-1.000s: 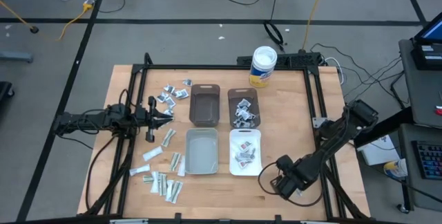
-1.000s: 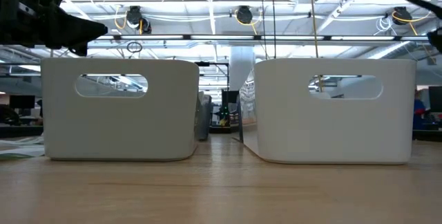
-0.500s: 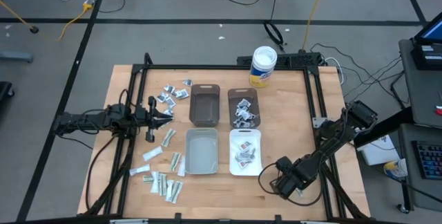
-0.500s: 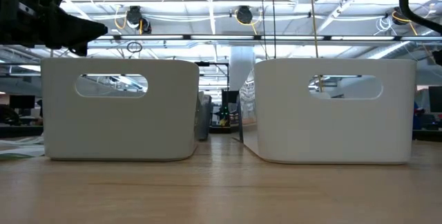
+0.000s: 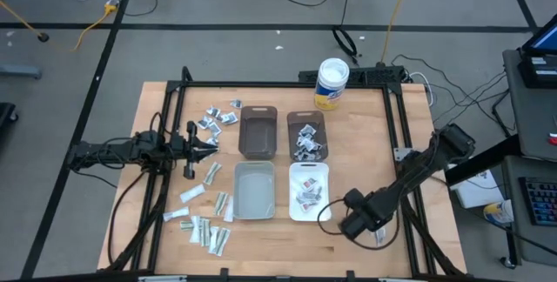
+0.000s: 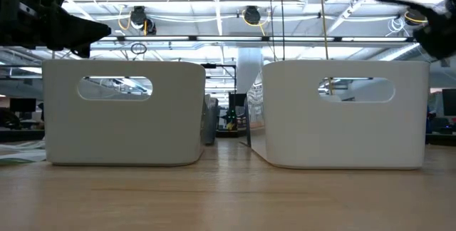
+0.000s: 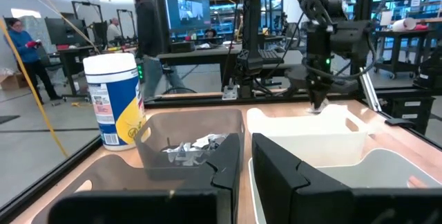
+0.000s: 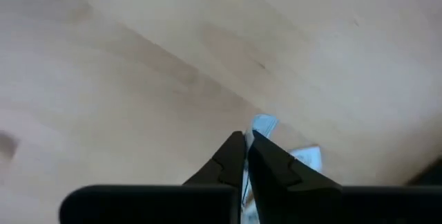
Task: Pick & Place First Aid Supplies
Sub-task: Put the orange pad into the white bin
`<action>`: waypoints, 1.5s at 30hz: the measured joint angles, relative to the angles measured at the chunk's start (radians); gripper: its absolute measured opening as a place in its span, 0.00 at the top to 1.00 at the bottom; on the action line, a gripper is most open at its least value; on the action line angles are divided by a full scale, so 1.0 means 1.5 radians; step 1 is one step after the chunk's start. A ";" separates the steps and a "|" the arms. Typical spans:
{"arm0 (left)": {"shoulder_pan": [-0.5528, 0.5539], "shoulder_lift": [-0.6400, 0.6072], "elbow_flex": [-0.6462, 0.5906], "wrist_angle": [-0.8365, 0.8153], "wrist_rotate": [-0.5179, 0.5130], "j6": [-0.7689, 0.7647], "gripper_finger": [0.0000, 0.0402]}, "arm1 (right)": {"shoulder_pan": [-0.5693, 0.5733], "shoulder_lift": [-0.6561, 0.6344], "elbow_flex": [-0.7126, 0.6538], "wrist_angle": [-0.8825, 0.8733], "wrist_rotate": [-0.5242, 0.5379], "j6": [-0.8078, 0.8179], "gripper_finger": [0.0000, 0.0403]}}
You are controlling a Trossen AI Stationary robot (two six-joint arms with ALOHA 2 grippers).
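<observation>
Pinching a small flat sealed packet (image 8: pixel 264 123) by its edge, the right hand (image 8: pixel 246 140) has its fingers pressed together on the thin foil, low over the bare counter (image 8: pixel 138 65), with a second packet (image 8: pixel 307 156) just beyond the fingertips. Such packets look light, thin and limp, likely slick, so an edge grip seems best. Loose first aid supplies (image 5: pixel 204 225) lie well apart from this hand, near the left hand (image 5: pixel 206 144), which waits nearly closed and empty beside them.
</observation>
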 joint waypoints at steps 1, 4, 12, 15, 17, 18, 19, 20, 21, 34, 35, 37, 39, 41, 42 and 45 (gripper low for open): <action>0.000 0.000 0.000 0.000 0.000 0.000 0.88 | -0.008 -0.006 0.011 -0.020 -0.001 -0.022 0.98; 0.000 0.000 0.000 0.000 0.000 0.000 0.88 | -0.033 -0.025 0.044 -0.060 -0.001 -0.103 0.99; 0.000 0.000 0.000 0.000 0.000 0.000 0.88 | -0.102 -0.051 0.129 -0.158 -0.005 -0.329 0.99; 0.000 0.000 0.000 0.000 0.000 0.000 0.88 | -0.126 -0.051 0.159 -0.185 -0.003 -0.420 0.99; 0.000 0.000 0.000 0.000 0.000 0.000 0.88 | -0.148 -0.050 0.175 -0.185 -0.004 -0.470 0.99; 0.000 0.000 0.000 0.000 0.000 0.000 0.88 | -0.160 -0.045 0.186 -0.187 -0.004 -0.490 1.00; 0.000 0.000 0.000 0.000 0.000 0.000 0.88 | -0.172 -0.038 0.198 -0.189 -0.004 -0.510 1.00; 0.000 0.000 0.000 0.000 0.000 0.000 0.88 | -0.184 -0.029 0.210 -0.194 -0.004 -0.529 1.00; 0.000 0.000 0.000 0.000 0.000 0.000 0.88 | -0.195 -0.019 0.222 -0.201 -0.004 -0.547 1.00; 0.000 0.000 0.000 0.000 0.000 0.000 0.88 | -0.297 0.100 0.363 -0.221 -0.002 -0.739 1.00; 0.000 0.000 0.000 0.000 0.000 0.000 0.88 | -0.303 0.110 0.378 -0.221 -0.002 -0.750 1.00; 0.000 0.000 0.000 0.000 0.000 0.000 0.88 | -0.314 0.127 0.407 -0.223 -0.002 -0.769 1.00; 0.000 0.000 0.000 0.000 0.000 0.000 0.88 | -0.323 0.143 0.434 -0.223 -0.002 -0.781 1.00; 0.000 0.000 0.000 0.000 0.000 0.000 0.88 | -0.330 0.163 0.459 -0.222 -0.001 -0.793 1.00; 0.000 0.000 0.000 0.000 0.000 0.000 0.88 | -0.331 0.170 0.463 -0.219 0.003 -0.796 1.00; 0.000 0.000 0.000 0.000 0.000 0.000 0.88 | -0.331 0.190 0.459 -0.197 0.017 -0.810 1.00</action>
